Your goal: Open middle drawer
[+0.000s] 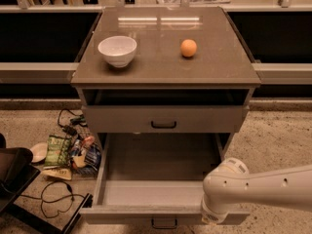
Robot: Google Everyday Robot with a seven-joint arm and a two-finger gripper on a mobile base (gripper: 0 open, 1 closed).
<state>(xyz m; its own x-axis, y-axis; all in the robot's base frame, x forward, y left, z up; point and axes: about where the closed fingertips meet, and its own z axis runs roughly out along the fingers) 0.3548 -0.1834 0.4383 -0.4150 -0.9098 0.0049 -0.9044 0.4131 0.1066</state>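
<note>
The middle drawer (161,191) is a wide grey drawer pulled far out of the cabinet, with a plain grey tray showing inside. Its small black bar handle (164,224) sits at the centre of the front, at the bottom edge of the view. My gripper (212,218) hangs from the white arm (273,186) that comes in from the right. It is at the right end of the drawer's front edge, right of the handle, and the wrist hides most of it.
The upper drawer (164,119) is closed. A white bowl (117,50) and an orange (188,48) sit on the cabinet top (161,65). Snack bags and cables (66,155) litter the floor to the left, beside a dark object (12,177).
</note>
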